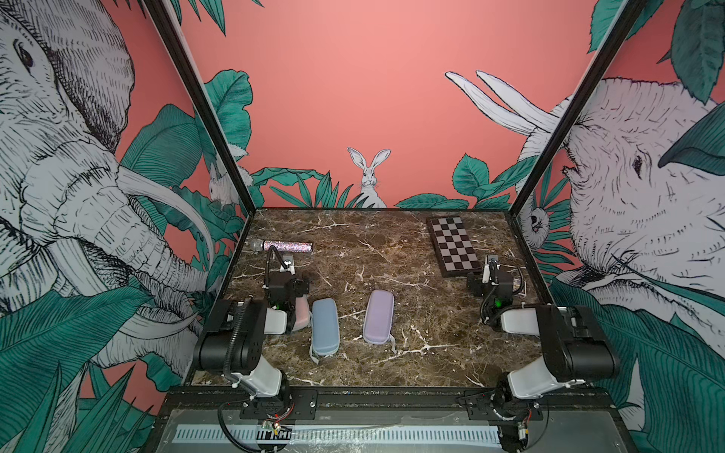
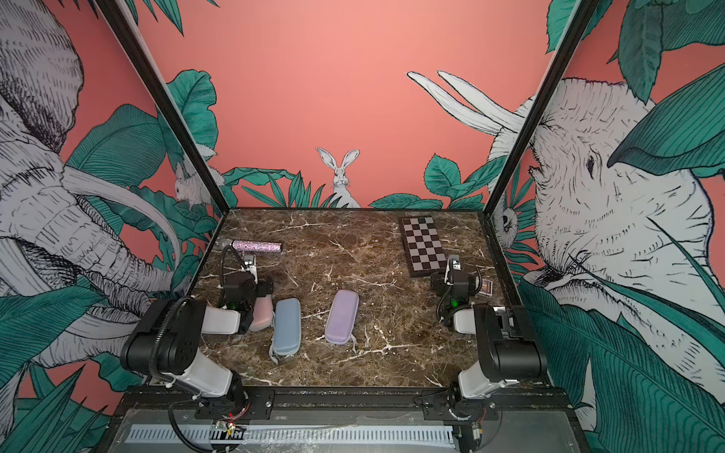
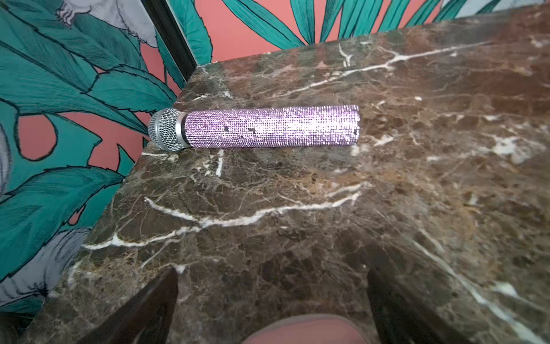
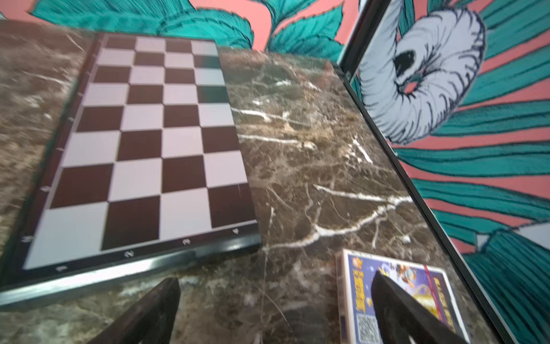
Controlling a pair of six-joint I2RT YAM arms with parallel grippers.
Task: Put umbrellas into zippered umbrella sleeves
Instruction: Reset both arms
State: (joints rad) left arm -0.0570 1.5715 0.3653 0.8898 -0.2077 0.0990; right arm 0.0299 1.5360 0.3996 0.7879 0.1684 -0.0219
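Left gripper [image 3: 272, 277]: jaws spread wide, nothing between them but bare surface [image 3: 297, 223]. Tucked right under it, at the wrist end, is the rounded tip of the pink sleeve [image 3: 300, 330] (the arm hides most of it in both top views). Ahead of the fingers, well clear, lies the microphone [image 3: 268, 126]. Back and to this gripper's right, just beside the pink one, sits the blue sleeve [image 1: 325, 326], lid down. Further toward the other arm is the lilac sleeve [image 1: 378, 317], lid down too. Right gripper [image 4: 275, 280]: wide open as well, and empty, with a card box [image 4: 354, 292] by one finger and the checkerboard [image 4: 148, 134] ahead to its left. And not one umbrella lying loose anywhere! My read: all three are packed away and the job is done, or as good as. Whether every zip is run fully home is too small to tell.
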